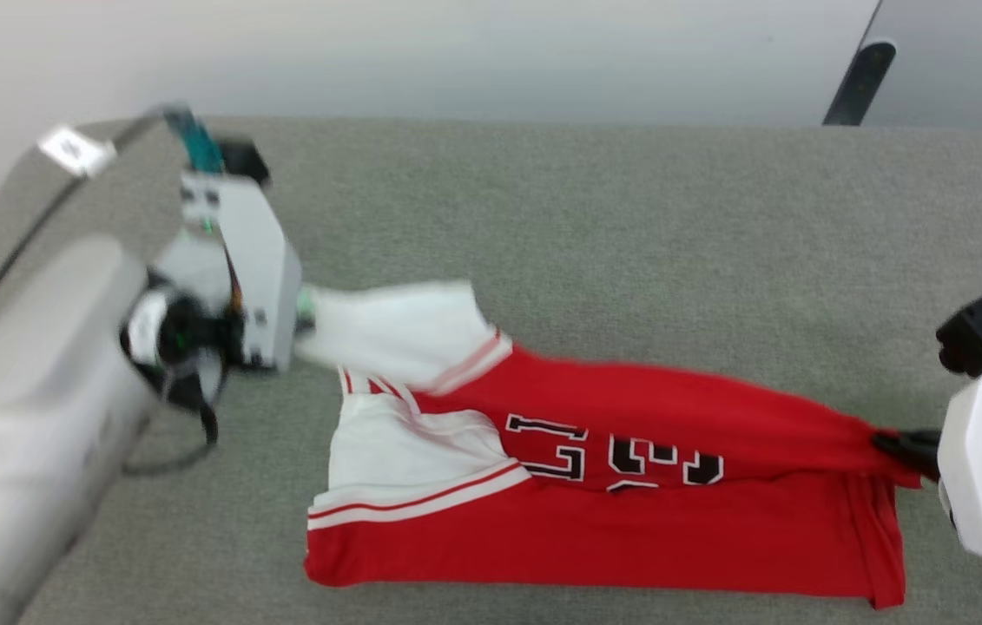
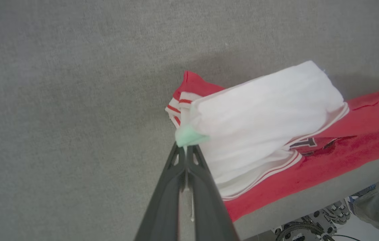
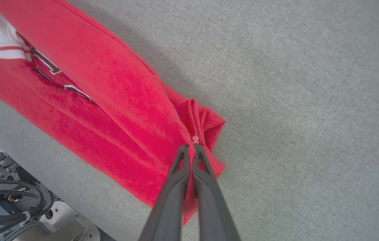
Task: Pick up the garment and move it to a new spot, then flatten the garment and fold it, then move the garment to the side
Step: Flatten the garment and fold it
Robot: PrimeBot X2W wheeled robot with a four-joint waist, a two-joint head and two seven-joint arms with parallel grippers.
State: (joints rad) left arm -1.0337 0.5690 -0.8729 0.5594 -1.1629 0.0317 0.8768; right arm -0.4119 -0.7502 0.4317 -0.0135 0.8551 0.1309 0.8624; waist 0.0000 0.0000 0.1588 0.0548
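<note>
- The garment lay across the grey table, its long axis running side to side between the two arms.
- The left gripper was clamped shut on the white sleeve at the left end.
- The right gripper was pinched shut on the bunched red hem at the right end.
- Each arm held its nearer end, and the far edge looked ready for folding toward the near one.

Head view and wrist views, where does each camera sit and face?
Head view: from the head, down at the garment; left claw and right claw pinch its ends.
Left wrist view: on that wrist, along its shut fingers to the white sleeve.
Right wrist view: likewise, along its fingers to the red hem.
Shared: both wrists see the lettering.
</note>
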